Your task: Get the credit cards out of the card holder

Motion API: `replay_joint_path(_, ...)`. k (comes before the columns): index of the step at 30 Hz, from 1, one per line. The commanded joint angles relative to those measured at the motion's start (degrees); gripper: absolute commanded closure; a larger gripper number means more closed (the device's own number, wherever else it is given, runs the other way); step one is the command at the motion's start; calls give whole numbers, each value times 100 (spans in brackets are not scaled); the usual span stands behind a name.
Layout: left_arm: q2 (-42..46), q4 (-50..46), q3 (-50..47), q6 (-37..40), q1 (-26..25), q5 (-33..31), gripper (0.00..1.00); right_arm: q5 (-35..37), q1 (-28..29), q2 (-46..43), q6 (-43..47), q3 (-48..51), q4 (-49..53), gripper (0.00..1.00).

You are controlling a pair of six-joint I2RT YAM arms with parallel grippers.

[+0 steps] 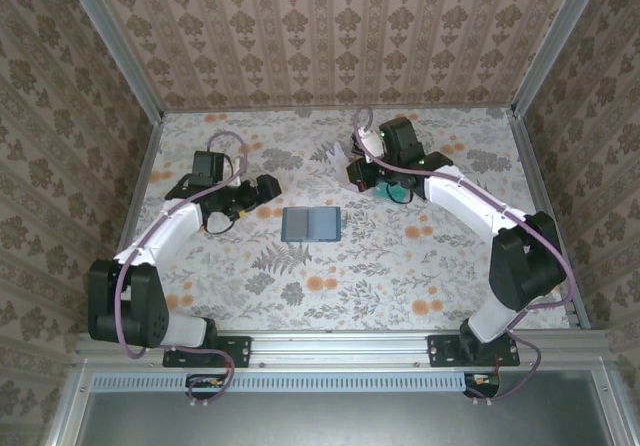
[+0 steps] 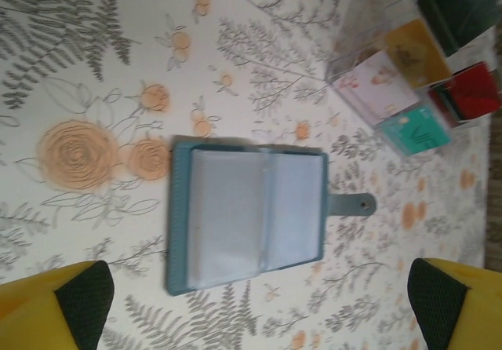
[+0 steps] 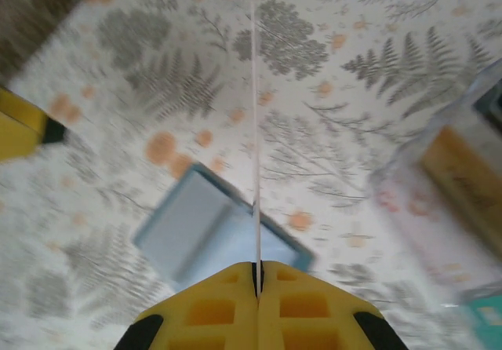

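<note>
Floral tabletop (image 1: 300,286), R end effector (image 3: 257,270) pinching card (image 3: 255,130) edge-on

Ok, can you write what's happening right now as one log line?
left fingers: open, near card holder | right fingers: shut on credit card, seen edge-on | card holder: open, flat on table

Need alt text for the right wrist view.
The right hand pinches a thin pale card, seen edge-on, above the open teal card holder on the floral table; a clear tray sits at right, blurred.
</note>
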State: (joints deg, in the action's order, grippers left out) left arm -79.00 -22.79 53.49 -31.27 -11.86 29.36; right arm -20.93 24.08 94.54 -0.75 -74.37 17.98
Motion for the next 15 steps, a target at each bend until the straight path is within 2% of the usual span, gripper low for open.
replay_joint_path(1,2,-480,287,601,33,-303,0,294,-46,252,2127,-311,934,100)
replay_joint_path(3,-36,-549,331,630,43,-326,0,163,-121,425,2745,-577,1186,100)
replay_joint_path(6,-54,-542,319,624,52,-317,0,359,-177,703,3279,-882,1452,100)
replay_joint_path(15,-137,-562,297,616,71,-282,0,708,-362,1319,3916,-1521,1943,100)
